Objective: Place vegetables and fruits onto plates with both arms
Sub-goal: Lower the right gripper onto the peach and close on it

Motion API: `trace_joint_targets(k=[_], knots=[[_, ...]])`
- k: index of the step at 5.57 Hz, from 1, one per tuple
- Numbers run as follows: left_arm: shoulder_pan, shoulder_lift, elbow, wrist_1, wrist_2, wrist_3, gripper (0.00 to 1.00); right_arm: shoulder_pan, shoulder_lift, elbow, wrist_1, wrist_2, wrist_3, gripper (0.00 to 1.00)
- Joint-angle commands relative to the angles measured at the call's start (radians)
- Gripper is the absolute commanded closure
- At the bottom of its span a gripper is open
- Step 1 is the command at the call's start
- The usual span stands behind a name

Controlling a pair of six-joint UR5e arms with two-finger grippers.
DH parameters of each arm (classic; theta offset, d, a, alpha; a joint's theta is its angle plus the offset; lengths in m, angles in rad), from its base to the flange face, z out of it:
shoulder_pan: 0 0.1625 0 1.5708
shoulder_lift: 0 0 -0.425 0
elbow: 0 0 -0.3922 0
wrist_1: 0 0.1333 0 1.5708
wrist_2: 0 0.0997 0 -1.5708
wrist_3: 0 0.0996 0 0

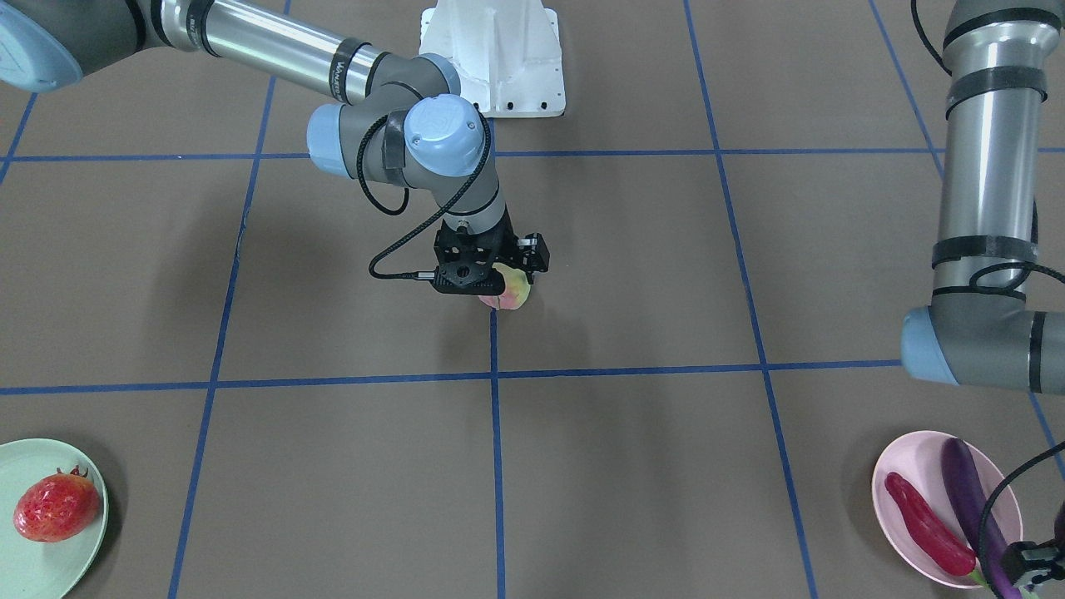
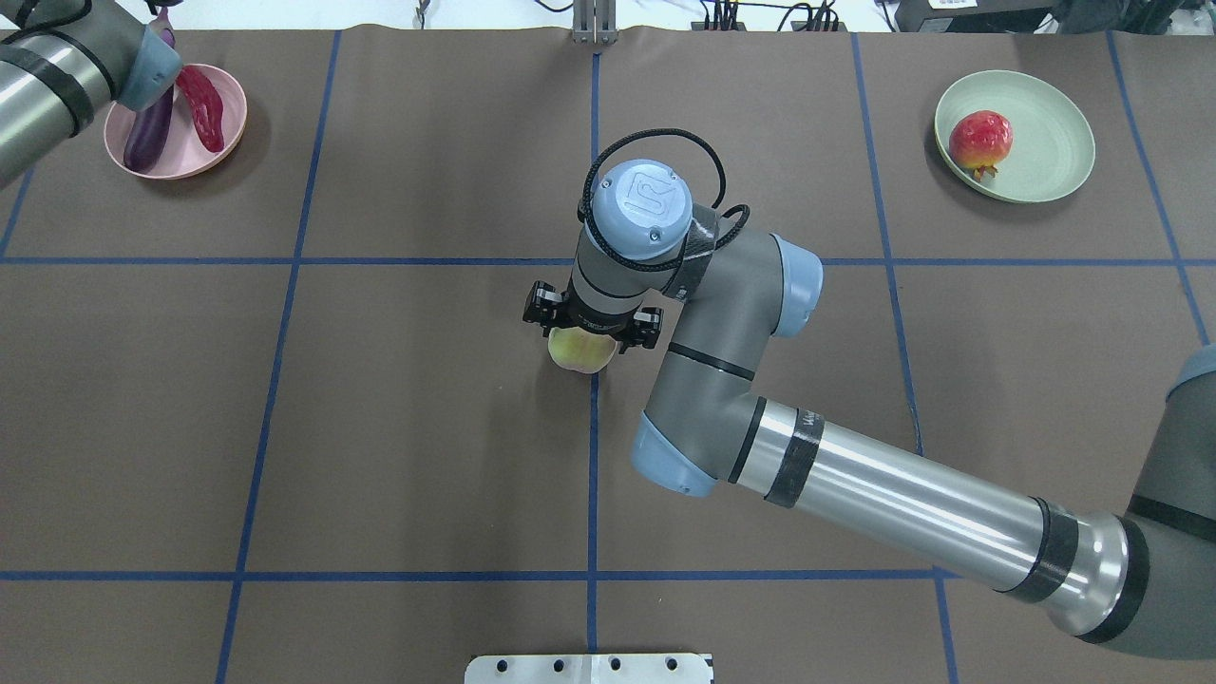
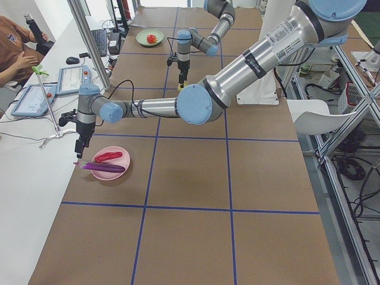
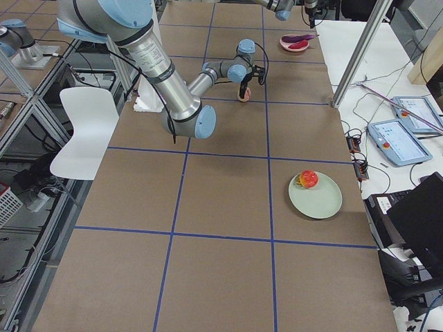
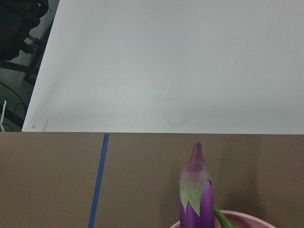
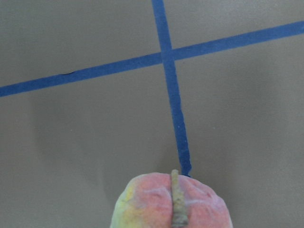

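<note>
The peach [image 1: 512, 293] sits on a blue tape line at the table's middle, directly under my right gripper [image 1: 492, 287]. The gripper is down over it and its fingers are hidden, so I cannot tell whether it grips. The peach fills the bottom of the right wrist view [image 6: 173, 204]. The eggplant [image 1: 969, 499] and red chili [image 1: 925, 522] lie in the pink plate [image 1: 894, 466]. My left gripper [image 1: 1030, 566] hangs just above the eggplant's calyx end [image 5: 195, 190]; I cannot tell whether it is open or closed. The strawberry-like fruit [image 1: 55, 507] lies on the green plate [image 1: 33, 457].
The white base block [image 1: 499, 58] stands at the robot's side of the table. My right arm's forearm [image 2: 902, 494] reaches across the right half. An operator [image 3: 15, 53], tablets and cables are on a side bench beyond the pink plate.
</note>
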Motion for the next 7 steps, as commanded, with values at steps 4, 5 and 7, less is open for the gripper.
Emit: trace_joint_targets(k=[4,5,7], knots=[[0.0,0.0,0.0,0.002,0.0,0.0,0.0,-0.015,0.0,-0.01,0.015,-0.024,0.0,0.0],[0.001,0.0,0.0,0.002,0.0,0.0,0.0,-0.017,0.0,-0.012,0.017,-0.026,0.0,0.0],[0.0,0.0,0.0,0.003,0.0,0.0,0.0,-0.02,0.009,-0.059,0.101,-0.036,0.011,0.0]])
